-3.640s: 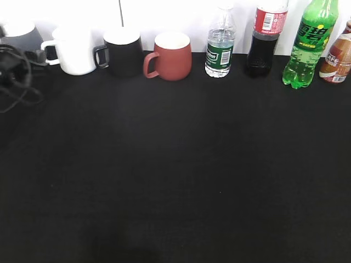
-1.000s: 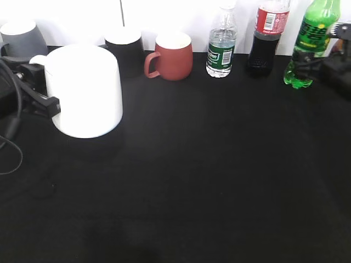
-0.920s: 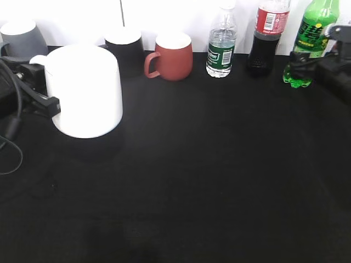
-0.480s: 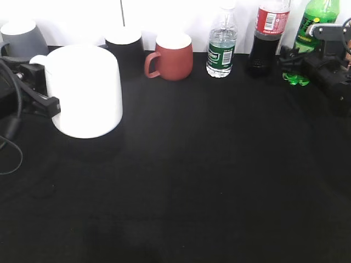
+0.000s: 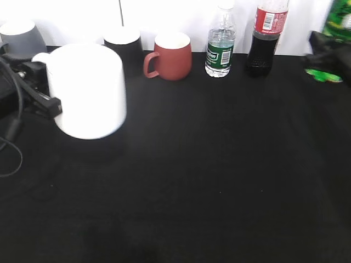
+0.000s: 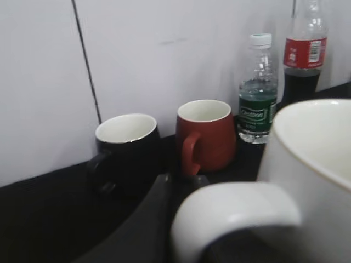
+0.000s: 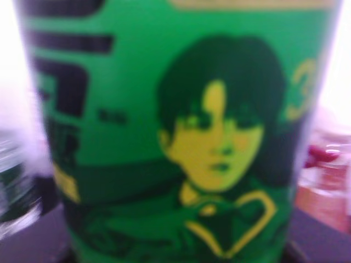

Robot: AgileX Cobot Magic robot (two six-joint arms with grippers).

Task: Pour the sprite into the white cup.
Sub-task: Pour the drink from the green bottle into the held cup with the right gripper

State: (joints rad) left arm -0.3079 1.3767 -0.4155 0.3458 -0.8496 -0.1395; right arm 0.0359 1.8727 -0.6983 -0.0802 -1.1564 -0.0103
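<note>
Filling right wrist view, sprite (image 7: 175,131) sits close against right jaws; jaw state unclear, left too.

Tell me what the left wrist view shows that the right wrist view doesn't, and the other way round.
Only the left wrist view shows the white cup close up with its loop handle at the left tool, plus the black mug, the red mug, the water bottle and the cola bottle along the wall. Only the right wrist view shows the sprite, its green label with a drawn face filling the frame, blurred. They share very little: neither shows fingertips clearly, and nothing can be matched with certainty across the two views.
</note>
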